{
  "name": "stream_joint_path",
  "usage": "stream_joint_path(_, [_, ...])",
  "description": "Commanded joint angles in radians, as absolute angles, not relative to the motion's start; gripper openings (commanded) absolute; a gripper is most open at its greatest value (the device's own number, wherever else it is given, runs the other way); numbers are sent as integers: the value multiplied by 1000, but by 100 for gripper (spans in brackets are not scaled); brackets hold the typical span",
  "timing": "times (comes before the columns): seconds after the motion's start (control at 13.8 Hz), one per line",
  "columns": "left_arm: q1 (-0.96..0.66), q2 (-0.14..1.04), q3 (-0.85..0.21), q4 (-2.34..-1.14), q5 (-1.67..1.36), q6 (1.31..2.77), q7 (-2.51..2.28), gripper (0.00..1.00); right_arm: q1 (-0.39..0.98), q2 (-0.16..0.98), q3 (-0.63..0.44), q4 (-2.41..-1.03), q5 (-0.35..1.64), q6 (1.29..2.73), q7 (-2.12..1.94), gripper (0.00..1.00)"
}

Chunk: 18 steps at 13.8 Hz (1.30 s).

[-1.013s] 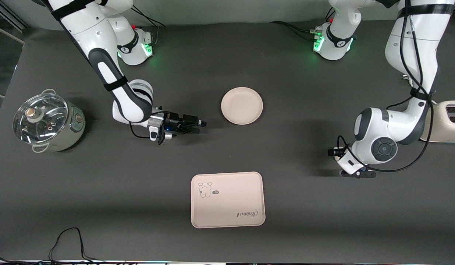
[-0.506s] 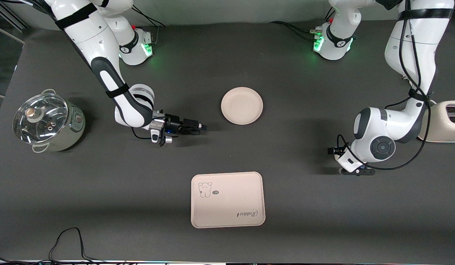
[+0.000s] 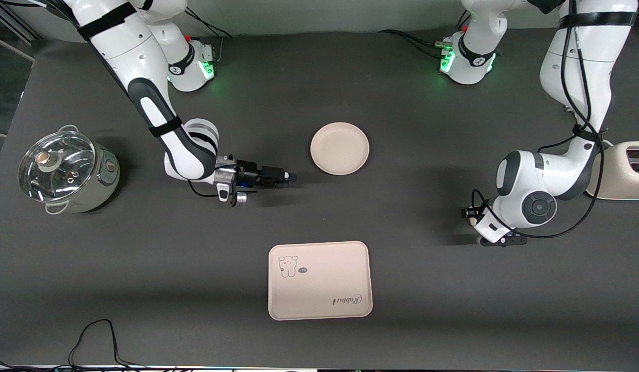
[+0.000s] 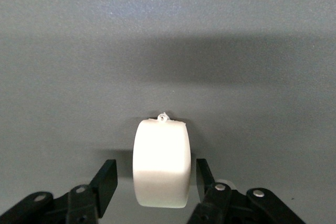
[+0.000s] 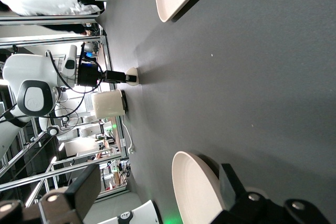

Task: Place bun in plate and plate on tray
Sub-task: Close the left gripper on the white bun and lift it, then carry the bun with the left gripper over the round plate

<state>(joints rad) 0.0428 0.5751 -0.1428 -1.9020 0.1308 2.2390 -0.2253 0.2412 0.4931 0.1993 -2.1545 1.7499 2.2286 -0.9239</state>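
Your left gripper (image 4: 156,178) straddles the bun (image 4: 161,156), unclenched. It looks soft and light, so pinch its sides gently. Right gripper (image 3: 291,177) hangs released at the plate's (image 3: 340,148) eight o'clock.

Both arms (image 3: 143,77) have glossy white shells with dark grey joint bands and black straps. Each base (image 3: 466,57) shows a green light. Black cables (image 3: 582,103) run along the left arm. The fingers (image 4: 105,179) are black, fastened with silver screws (image 4: 220,187).
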Motion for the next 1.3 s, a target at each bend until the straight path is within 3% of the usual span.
stream_joint_path(0.0, [40, 537, -143, -1931, 121, 2235, -241, 46, 242, 483, 190, -2151, 1756, 2220, -905, 100])
stream_joint_path(0.29, [40, 523, -143, -1924, 121, 2218, -236, 26, 241, 482, 189, -2152, 1753, 2220, -914, 100])
stream_joint_path(0.51, [32, 468, -146, -1873, 121, 2091, -233, 26, 242, 480, 189, -2152, 1753, 2220, -917, 100])
stream_joint_path(0.8, [17, 342, -163, -1703, 121, 1737, -215, 27, 236, 474, 186, -2151, 1651, 2220, -919, 100])
stream_joint_path(0.94, [24, 188, -153, -1649, 50, 1602, -116, 29, 236, 485, 178, -2138, 1632, 2220, -919, 100])
stream_joint_path(1.23, [11, 19, -159, -1655, 32, 1459, -121, 30, 244, 488, 178, -2114, 1586, 2220, -913, 100])
